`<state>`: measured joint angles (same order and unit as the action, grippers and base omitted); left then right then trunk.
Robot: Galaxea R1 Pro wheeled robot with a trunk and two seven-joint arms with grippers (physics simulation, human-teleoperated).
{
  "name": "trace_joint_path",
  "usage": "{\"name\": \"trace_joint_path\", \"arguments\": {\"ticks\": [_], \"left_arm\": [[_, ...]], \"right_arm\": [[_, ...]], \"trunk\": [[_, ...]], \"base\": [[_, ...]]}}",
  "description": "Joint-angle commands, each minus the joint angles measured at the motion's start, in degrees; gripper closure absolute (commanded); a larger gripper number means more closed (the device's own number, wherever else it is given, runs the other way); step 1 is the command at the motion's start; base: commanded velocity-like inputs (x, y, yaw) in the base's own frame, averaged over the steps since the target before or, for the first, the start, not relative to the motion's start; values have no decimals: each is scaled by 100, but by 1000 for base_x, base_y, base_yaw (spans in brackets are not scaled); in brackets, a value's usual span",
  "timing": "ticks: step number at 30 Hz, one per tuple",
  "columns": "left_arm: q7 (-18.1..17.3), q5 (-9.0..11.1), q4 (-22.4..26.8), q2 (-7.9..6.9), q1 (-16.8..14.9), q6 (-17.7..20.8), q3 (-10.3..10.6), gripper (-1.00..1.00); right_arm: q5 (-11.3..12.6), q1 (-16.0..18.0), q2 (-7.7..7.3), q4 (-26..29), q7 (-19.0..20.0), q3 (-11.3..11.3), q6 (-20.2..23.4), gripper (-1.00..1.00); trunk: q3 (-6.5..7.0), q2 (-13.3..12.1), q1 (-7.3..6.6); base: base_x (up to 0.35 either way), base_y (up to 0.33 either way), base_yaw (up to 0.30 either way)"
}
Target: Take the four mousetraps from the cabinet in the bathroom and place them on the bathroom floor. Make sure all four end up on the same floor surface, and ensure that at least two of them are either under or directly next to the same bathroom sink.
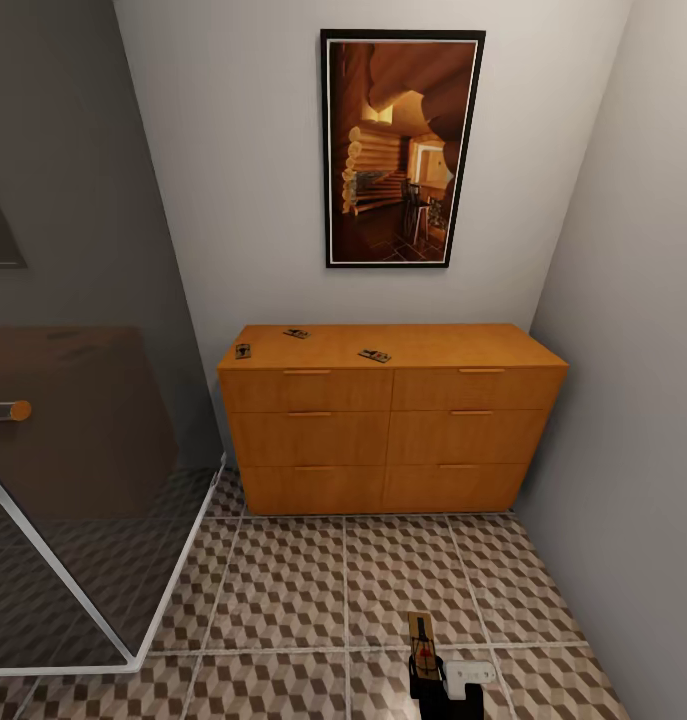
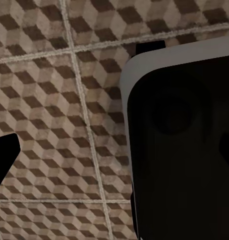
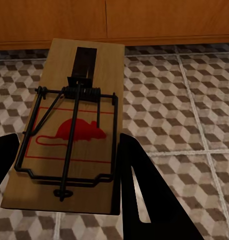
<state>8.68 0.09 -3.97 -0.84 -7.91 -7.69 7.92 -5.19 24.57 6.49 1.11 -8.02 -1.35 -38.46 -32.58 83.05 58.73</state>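
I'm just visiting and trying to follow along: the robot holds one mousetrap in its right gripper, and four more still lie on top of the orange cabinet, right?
Not quite. The head view shows three mousetraps on the cabinet top, not four. The rest holds: the right gripper is shut on a mousetrap, as the right wrist view shows.

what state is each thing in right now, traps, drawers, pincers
orange-brown wooden six-drawer cabinet: all drawers shut
three small tan wooden mousetraps on the cabinet top: lying flat, apart
fourth tan wooden mousetrap with red mouse mark: held above the cube-pattern tiled floor
right pincer: shut on the fourth mousetrap
left pincer: holds nothing, open or shut unclear
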Motion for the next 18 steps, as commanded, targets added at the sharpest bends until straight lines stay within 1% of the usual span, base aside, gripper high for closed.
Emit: {"name": "trace_joint_path", "arguments": {"ticks": [1, 18], "left_arm": [[19, 0, -25, 1, -9, -40, 43, -100], [19, 0, -25, 5, -9, -40, 43, -100]], "right_arm": [[-43, 4, 1, -5, -26, -14, -12, 100], [-43, 4, 1, -5, -25, -14, -12, 100]], "trunk": [[-5, 3, 0], [-5, 3, 0]], "base": [[0, 0, 0], [0, 0, 0]]}}
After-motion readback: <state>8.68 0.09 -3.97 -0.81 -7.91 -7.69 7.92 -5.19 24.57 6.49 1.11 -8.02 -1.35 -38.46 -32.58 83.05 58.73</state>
